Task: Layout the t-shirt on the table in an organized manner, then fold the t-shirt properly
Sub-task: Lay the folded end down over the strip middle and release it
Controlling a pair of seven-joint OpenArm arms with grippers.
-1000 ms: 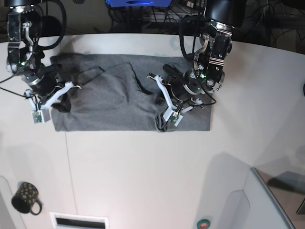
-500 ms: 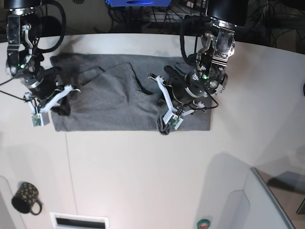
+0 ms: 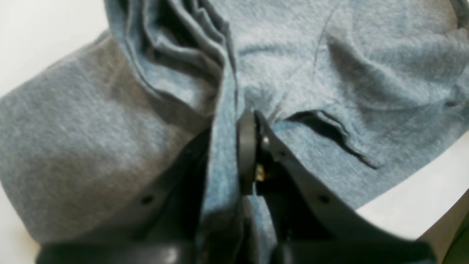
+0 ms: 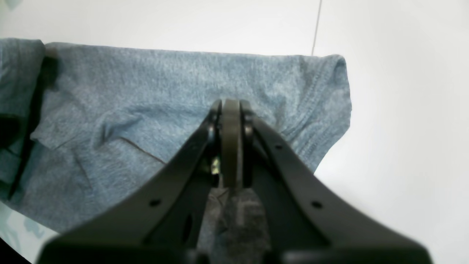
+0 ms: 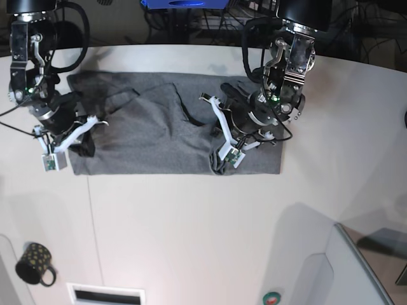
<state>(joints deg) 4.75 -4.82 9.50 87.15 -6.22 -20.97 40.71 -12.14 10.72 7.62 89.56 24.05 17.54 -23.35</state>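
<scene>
The heather-grey t-shirt (image 5: 152, 136) lies spread across the far half of the white table (image 5: 191, 229), creased through its middle. My left gripper (image 3: 229, 146) is shut on a raised fold of the shirt, near the shirt's front hem at base right (image 5: 216, 149). Bunched pleats (image 3: 183, 55) rise just beyond its pads. My right gripper (image 4: 231, 113) is shut with nothing between its fingers, over the shirt's end (image 4: 183, 91) at base left (image 5: 81, 141). A stitched hem (image 4: 322, 110) shows beside it.
A black dotted mug (image 5: 35, 264) stands at the front left. A raised white panel with a grey edge (image 5: 356, 267) fills the front right corner. A slot (image 5: 105, 294) and a round sticker (image 5: 272, 297) sit at the front edge. Cables crowd the back.
Both arms shifted only slightly: the base-right arm's wrist rose a little and the base-left gripper edged toward the front. The shirt's outline is nearly unchanged.
</scene>
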